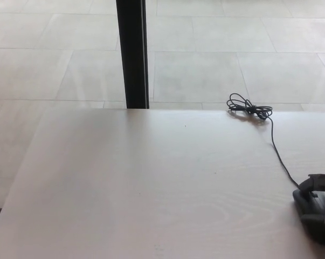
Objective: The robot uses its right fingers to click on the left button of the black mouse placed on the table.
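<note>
The right hand (323,183) covers the mouse (313,208) at the bench's (151,189) right edge. Finger state cannot be told. An off-centre press may skid the mouse.

Only the right hand (321,208) shows, at the lower right picture edge, lying on top of the black mouse (305,200). One dark finger (318,179) reaches over the mouse's front end.
</note>
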Controlling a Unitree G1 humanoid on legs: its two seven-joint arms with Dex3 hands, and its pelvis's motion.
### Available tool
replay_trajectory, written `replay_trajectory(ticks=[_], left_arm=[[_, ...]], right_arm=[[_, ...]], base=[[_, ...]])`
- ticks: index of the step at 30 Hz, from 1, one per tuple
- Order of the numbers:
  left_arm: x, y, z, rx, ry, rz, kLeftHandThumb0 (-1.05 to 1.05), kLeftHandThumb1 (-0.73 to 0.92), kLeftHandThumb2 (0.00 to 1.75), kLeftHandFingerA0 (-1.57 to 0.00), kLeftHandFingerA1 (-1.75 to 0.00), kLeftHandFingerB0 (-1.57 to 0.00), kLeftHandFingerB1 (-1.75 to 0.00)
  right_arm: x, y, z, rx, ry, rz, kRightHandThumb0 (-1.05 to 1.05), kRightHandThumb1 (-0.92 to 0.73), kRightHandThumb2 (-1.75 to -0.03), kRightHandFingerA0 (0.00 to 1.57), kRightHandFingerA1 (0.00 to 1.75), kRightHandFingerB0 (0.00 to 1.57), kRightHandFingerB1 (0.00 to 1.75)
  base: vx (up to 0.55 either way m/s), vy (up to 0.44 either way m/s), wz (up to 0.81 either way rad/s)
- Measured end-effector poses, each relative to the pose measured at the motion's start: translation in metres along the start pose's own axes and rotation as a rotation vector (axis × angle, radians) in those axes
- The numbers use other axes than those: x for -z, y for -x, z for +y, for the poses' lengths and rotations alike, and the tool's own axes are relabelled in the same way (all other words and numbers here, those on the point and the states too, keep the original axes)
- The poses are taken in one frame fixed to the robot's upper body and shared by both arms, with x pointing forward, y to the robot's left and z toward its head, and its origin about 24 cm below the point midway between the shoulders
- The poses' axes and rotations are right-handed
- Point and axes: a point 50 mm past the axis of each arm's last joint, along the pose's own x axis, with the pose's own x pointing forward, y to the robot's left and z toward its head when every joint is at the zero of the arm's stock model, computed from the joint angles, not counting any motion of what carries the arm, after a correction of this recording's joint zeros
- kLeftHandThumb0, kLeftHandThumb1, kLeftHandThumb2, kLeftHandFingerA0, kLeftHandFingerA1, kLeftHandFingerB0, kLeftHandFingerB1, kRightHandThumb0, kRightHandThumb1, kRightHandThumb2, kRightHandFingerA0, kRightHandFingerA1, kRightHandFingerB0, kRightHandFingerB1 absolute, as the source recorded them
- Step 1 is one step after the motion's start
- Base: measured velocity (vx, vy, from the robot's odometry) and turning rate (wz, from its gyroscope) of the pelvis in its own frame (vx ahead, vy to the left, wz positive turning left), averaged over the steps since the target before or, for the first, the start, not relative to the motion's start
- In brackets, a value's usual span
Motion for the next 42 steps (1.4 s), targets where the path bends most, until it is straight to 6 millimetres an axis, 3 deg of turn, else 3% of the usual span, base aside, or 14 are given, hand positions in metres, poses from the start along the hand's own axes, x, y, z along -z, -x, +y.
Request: replay_trajectory(ticks=[19, 20, 22, 23, 24, 25, 26, 32, 33, 35, 38, 39, 41, 42], left_arm=[[-0.002, -0.001, -0.003, 0.014, 0.017, -0.006, -0.38, 0.57, 0.57, -0.78, -0.68, -0.71, -0.6], [-0.002, -0.001, -0.003, 0.014, 0.018, -0.005, -0.36, 0.59, 0.57, -0.73, -0.7, -0.69, -0.61], [-0.002, -0.001, -0.003, 0.012, 0.026, -0.006, -0.39, 0.57, 0.57, -0.76, -0.68, -0.68, -0.58], [-0.002, -0.001, -0.003, 0.012, 0.026, -0.006, -0.38, 0.57, 0.56, -0.78, -0.73, -0.71, -0.61], [-0.002, -0.001, -0.003, 0.012, 0.027, -0.006, -0.37, 0.56, 0.56, -0.79, -0.69, -0.69, -0.6], [-0.002, -0.001, -0.003, 0.012, 0.028, -0.007, -0.37, 0.58, 0.57, -0.78, -0.68, -0.66, -0.59], [-0.002, -0.001, -0.003, 0.012, 0.029, -0.007, -0.37, 0.58, 0.56, -0.78, -0.69, -0.68, -0.6], [-0.003, -0.001, -0.002, 0.011, 0.04, -0.009, -0.37, 0.58, 0.56, -0.71, -0.71, -0.68, -0.61], [-0.003, -0.001, -0.002, 0.01, 0.043, -0.01, -0.36, 0.58, 0.56, -0.77, -0.72, -0.68, -0.6], [-0.003, -0.001, -0.002, 0.011, 0.042, -0.009, -0.36, 0.58, 0.56, -0.77, -0.72, -0.68, -0.6], [-0.002, -0.001, -0.002, 0.011, 0.043, -0.007, -0.36, 0.61, 0.56, -0.75, -0.72, -0.69, -0.62], [-0.002, -0.001, -0.002, 0.012, 0.044, -0.007, -0.36, 0.61, 0.57, -0.74, -0.71, -0.67, -0.6], [-0.002, -0.001, -0.002, 0.014, 0.046, -0.007, -0.36, 0.62, 0.58, -0.71, -0.72, -0.66, -0.61], [-0.002, -0.001, -0.002, 0.014, 0.046, -0.007, -0.36, 0.61, 0.57, -0.73, -0.7, -0.67, -0.61]], right_arm=[[0.025, 0.024, 0.016, 0.026, -0.003, 0.053, -0.69, -0.85, -0.66, 0.23, 0.41, 0.47, 0.36], [0.024, 0.024, 0.017, 0.025, -0.004, 0.051, -0.72, -0.69, -1.0, 0.17, 0.5, 0.36, 0.49], [0.022, 0.024, 0.018, 0.021, -0.005, 0.045, -0.72, -0.68, -1.0, 0.17, 0.51, 0.36, 0.49], [0.022, 0.024, 0.019, 0.018, -0.006, 0.043, -0.7, -0.85, -0.66, 0.21, 0.42, 0.45, 0.36], [0.021, 0.024, 0.019, 0.018, -0.006, 0.042, -0.7, -0.68, -0.99, 0.16, 0.5, 0.36, 0.5], [0.02, 0.024, 0.019, 0.018, -0.005, 0.04, -0.7, -0.69, -0.99, 0.16, 0.5, 0.36, 0.49], [0.02, 0.024, 0.019, 0.017, -0.004, 0.039, -0.69, -0.85, -0.66, 0.21, 0.42, 0.45, 0.35], [0.02, 0.024, 0.02, 0.011, -0.004, 0.041, -0.7, -0.86, -0.66, 0.22, 0.42, 0.45, 0.36], [0.02, 0.024, 0.02, 0.01, -0.004, 0.041, -0.71, -0.69, -1.0, 0.16, 0.51, 0.36, 0.5], [0.02, 0.023, 0.02, 0.009, -0.003, 0.042, -0.71, -0.69, -1.0, 0.16, 0.51, 0.36, 0.5], [0.021, 0.022, 0.019, 0.009, -0.002, 0.043, -0.69, -0.67, -0.98, 0.17, 0.51, 0.37, 0.5], [0.02, 0.021, 0.018, 0.011, 0.0, 0.042, -0.68, -0.84, -0.65, 0.21, 0.44, 0.45, 0.37], [0.02, 0.02, 0.016, 0.013, 0.007, 0.039, -0.69, -0.86, -0.66, 0.21, 0.44, 0.45, 0.37], [0.02, 0.02, 0.015, 0.013, 0.009, 0.038, -0.72, -0.69, -1.01, 0.16, 0.51, 0.35, 0.5]], base=[[0.0, 0.0, 0.0], [0.0, 0.0, 0.0], [0.0, 0.0, 0.0], [0.0, 0.0, 0.0], [0.0, 0.0, 0.0], [0.0, 0.0, 0.0], [0.0, 0.0, 0.0], [0.0, 0.0, 0.0], [0.0, 0.0, 0.0], [0.0, 0.0, 0.0], [0.0, 0.0, 0.0], [0.0, 0.0, 0.0], [0.0, 0.0, 0.0], [0.0, 0.0, 0.0]])
